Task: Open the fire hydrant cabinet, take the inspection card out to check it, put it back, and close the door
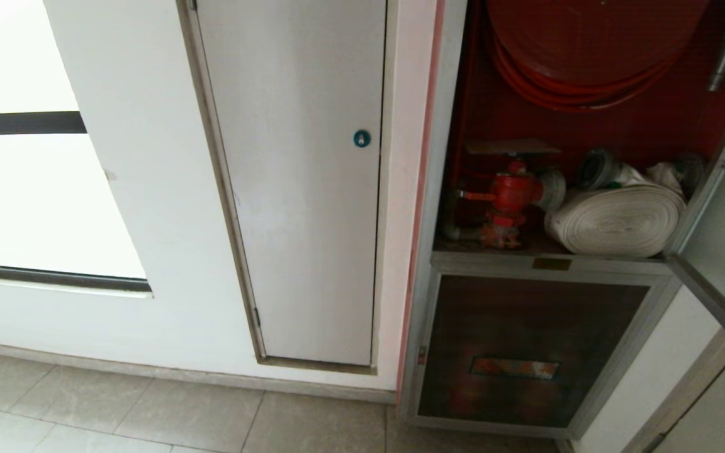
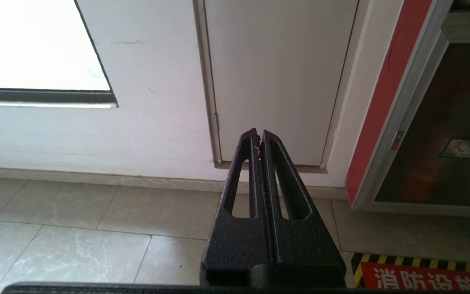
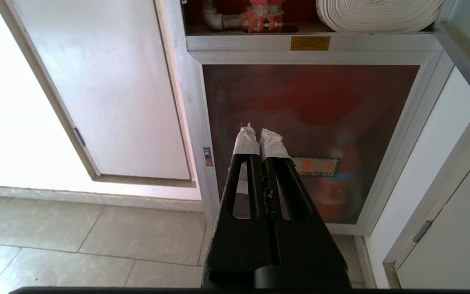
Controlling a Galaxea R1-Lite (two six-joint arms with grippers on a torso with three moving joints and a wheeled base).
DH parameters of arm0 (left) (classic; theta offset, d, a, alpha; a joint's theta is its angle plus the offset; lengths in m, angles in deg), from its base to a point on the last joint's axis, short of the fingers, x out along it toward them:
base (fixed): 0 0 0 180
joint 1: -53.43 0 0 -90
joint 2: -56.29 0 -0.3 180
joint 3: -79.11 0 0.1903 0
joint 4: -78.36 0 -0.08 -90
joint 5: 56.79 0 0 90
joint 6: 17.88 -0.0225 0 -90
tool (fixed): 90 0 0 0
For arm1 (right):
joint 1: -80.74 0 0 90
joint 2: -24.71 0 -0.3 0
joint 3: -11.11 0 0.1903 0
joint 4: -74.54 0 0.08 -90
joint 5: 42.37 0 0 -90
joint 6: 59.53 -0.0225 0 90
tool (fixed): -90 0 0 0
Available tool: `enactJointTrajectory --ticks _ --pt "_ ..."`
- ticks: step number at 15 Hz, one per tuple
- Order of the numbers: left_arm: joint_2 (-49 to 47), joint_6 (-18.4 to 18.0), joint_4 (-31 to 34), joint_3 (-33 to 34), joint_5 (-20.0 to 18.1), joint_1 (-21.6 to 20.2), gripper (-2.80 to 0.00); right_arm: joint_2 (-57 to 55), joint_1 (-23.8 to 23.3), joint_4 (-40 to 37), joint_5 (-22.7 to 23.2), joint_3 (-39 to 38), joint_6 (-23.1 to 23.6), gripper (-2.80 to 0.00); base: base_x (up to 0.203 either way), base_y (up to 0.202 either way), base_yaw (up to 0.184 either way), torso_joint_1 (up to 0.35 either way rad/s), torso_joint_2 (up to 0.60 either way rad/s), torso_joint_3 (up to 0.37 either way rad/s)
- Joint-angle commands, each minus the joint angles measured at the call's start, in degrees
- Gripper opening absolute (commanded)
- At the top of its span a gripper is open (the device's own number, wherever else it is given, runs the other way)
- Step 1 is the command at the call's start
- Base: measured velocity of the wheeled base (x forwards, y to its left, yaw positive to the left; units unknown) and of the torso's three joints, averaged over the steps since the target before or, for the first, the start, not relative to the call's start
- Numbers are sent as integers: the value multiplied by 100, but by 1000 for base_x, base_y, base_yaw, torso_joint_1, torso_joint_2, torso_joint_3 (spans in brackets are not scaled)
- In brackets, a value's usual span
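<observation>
Both grippers sit clenched on nothing: my right gripper [image 3: 260, 136], its taped tips pressed together, hangs low in front of the fire hydrant cabinet [image 1: 447, 189], facing the lower dark-glass door [image 3: 308, 122]; my left gripper [image 2: 258, 139] hangs to the left of the cabinet, facing the white panel door [image 1: 299, 189]. Up in the cabinet's red interior, I see the inspection card [image 1: 512, 147] lying flat on top of the red valve [image 1: 510, 195], left of the white rolled hose [image 1: 617, 220]. At the cabinet's right edge, the door [image 1: 724, 251] stands swung open.

Cabinet shelf [image 1: 494, 257] carries red valve [image 1: 508, 200], rolled hose [image 1: 617, 219].
</observation>
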Motion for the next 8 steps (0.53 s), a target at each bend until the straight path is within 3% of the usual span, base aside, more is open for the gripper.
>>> enactJointTrajectory --ticks 1,5,8 --pt "4 -2 0 1 -2 0 -280 -11 2 4 0 -26 3 -280 0 0 0 0 0 0" --pt "4 -2 0 1 -2 5 -280 -2 2 -21 -13 -14 21 -280 0 0 0 0 0 0" --pt "4 -2 0 1 -2 0 -280 -119 5 -207 -40 563 14 -280 0 0 0 0 0 0"
